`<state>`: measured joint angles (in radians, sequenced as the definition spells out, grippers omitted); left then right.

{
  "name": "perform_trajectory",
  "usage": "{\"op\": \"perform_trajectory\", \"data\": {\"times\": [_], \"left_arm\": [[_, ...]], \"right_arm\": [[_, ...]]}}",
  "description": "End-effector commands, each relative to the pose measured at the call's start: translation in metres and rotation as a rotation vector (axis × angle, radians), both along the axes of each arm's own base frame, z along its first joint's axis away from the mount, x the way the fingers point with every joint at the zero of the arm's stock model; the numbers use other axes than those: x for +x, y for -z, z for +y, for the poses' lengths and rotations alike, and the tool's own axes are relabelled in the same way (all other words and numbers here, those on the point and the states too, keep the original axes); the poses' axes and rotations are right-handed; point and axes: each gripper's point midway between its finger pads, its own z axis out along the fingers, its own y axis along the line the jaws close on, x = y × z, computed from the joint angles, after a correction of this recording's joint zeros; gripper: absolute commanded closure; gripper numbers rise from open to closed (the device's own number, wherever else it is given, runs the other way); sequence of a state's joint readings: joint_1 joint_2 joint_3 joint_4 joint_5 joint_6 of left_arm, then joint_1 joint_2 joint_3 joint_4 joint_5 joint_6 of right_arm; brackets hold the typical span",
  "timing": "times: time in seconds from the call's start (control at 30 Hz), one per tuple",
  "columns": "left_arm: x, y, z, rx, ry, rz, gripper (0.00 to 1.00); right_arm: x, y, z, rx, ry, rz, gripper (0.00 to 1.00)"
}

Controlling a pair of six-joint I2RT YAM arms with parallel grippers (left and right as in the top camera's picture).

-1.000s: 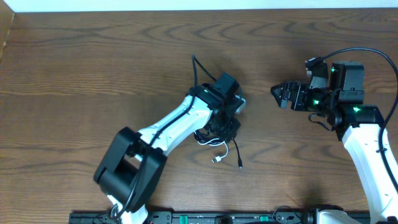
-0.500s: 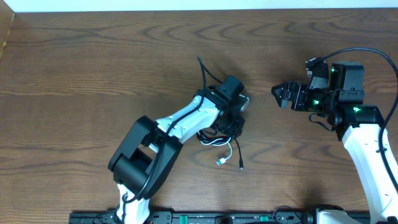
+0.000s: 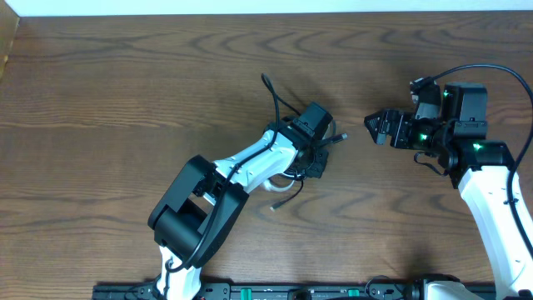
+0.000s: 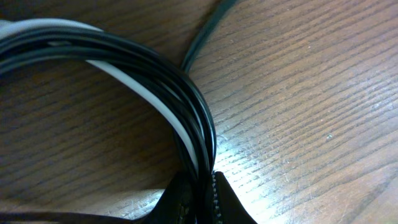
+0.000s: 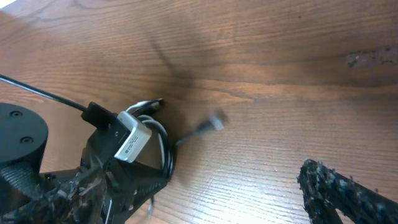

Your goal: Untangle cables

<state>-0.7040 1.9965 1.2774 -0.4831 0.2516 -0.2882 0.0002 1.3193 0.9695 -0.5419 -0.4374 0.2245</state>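
1. Step in hand: the left gripper (image 3: 314, 160) is pinching the cables (image 3: 306, 171) near the middle of the table (image 3: 125, 83). The inspector is judging this to be an early stage of the separation, since the two cords are not yet parted.
2. Position of the work: the bundle is sitting directly under the left gripper. A white cord (image 3: 281, 185) is trailing out toward the robot's base. A black plug (image 3: 338, 137) is sticking out toward the right arm.
3. The right gripper (image 3: 371, 127) is hovering near that plug, apart from it and carrying nothing. Its fingers are appearing spread, though one is largely merging with dark shapes at the edge of its own wrist view.
4. Next move, as a judgement: the right gripper is needing to close on the plug or the cord just behind it, then draw away while the left is holding the loops fast. A slip at either grip is looking like the main risk.
5. The left wrist view alone is showing the grip: several black strands (image 4: 155, 65) and one white strand, lying side by side, are passing between the closed fingertips (image 4: 180, 199).
6. The right wrist view alone is showing the plug from the side. It is appearing blurred there, and whether it is touching the wood cannot be told.
7. The overhead view alone is showing both arms together and the gap between the right gripper and the plug.
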Motion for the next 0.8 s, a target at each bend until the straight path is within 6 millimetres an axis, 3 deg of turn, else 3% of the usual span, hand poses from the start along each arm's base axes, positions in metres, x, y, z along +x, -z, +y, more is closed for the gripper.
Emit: {"op": "perform_trajectory", "data": {"times": [0.0, 0.2, 0.4, 0.57, 0.77], "left_arm": [[0.024, -0.021, 0.007, -0.001, -0.062, -0.056, 0.93], [0.062, -0.119, 0.024, -0.238, -0.303, -0.095, 0.93], [0.071, -0.192, 0.051, -0.445, -0.471, -0.085, 0.93], [0.072, -0.222, 0.063, -0.56, -0.59, -0.036, 0.93], [0.07, -0.239, 0.055, -0.695, -0.622, 0.088, 0.93]], "right_arm": [[0.004, -0.004, -0.005, -0.011, 0.023, -0.009, 0.04], [0.004, -0.004, -0.005, -0.008, 0.021, -0.009, 0.03], [0.002, -0.008, 0.005, 0.038, -0.018, -0.014, 0.03], [0.001, -0.02, 0.024, 0.108, -0.093, -0.048, 0.06], [0.0, -0.042, 0.059, 0.214, -0.215, -0.119, 0.11]]}}
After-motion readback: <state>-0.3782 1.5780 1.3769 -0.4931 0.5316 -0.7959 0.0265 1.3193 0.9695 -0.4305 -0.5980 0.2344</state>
